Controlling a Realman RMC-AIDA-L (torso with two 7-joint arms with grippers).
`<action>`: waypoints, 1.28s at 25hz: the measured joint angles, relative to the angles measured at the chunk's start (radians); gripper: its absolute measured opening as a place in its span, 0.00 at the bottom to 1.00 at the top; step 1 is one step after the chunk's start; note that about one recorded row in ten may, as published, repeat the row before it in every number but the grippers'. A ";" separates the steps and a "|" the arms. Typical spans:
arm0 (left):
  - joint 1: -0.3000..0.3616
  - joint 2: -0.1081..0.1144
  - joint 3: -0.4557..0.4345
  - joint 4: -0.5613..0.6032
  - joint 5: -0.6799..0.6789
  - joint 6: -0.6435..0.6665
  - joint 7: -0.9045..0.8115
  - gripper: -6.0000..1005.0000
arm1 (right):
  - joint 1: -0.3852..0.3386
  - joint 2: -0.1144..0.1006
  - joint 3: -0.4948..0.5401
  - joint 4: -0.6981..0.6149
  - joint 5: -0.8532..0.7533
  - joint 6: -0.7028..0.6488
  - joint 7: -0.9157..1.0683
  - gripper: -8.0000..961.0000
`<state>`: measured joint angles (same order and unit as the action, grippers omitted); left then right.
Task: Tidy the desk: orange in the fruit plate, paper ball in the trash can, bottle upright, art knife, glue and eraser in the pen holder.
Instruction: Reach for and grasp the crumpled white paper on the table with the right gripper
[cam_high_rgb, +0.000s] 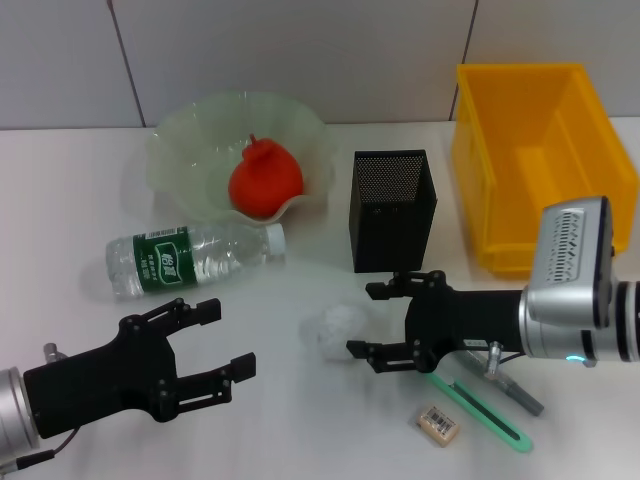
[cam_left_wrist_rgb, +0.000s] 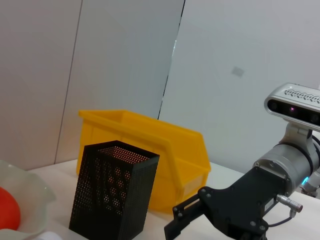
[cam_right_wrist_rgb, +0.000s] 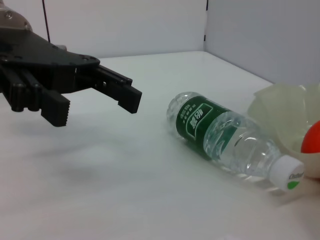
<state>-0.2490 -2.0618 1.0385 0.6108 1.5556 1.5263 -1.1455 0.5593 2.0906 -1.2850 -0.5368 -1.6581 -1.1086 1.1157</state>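
The orange (cam_high_rgb: 265, 180) lies in the pale green glass fruit plate (cam_high_rgb: 190, 140). A clear bottle (cam_high_rgb: 190, 257) with a green label lies on its side in front of the plate. The white paper ball (cam_high_rgb: 338, 330) rests on the table just left of my right gripper (cam_high_rgb: 364, 320), which is open and empty. Under the right arm lie a green art knife (cam_high_rgb: 480, 408), a grey glue stick (cam_high_rgb: 518, 394) and a tan eraser (cam_high_rgb: 438, 423). My left gripper (cam_high_rgb: 228, 338) is open and empty, below the bottle. The black mesh pen holder (cam_high_rgb: 392, 210) stands mid-table, and the yellow trash can (cam_high_rgb: 540, 150) stands at the right.
The left wrist view shows the pen holder (cam_left_wrist_rgb: 112, 190), the yellow bin (cam_left_wrist_rgb: 150, 145) behind it and the right gripper (cam_left_wrist_rgb: 182, 220). The right wrist view shows the left gripper (cam_right_wrist_rgb: 95, 107) near the lying bottle (cam_right_wrist_rgb: 225, 142) and the plate (cam_right_wrist_rgb: 280, 110).
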 joint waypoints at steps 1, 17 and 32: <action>0.000 0.000 0.000 0.000 0.000 0.000 0.000 0.85 | 0.008 0.000 0.000 0.013 0.000 0.001 0.000 0.82; -0.007 0.006 0.008 -0.024 0.013 0.008 0.032 0.85 | 0.085 0.001 -0.008 0.084 -0.006 0.016 0.048 0.82; 0.007 0.011 0.005 -0.025 0.028 0.024 0.070 0.85 | 0.125 -0.007 -0.104 -0.006 -0.133 0.025 0.342 0.82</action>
<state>-0.2424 -2.0510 1.0437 0.5857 1.5839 1.5499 -1.0750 0.6843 2.0836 -1.3887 -0.5432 -1.7912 -1.0832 1.4579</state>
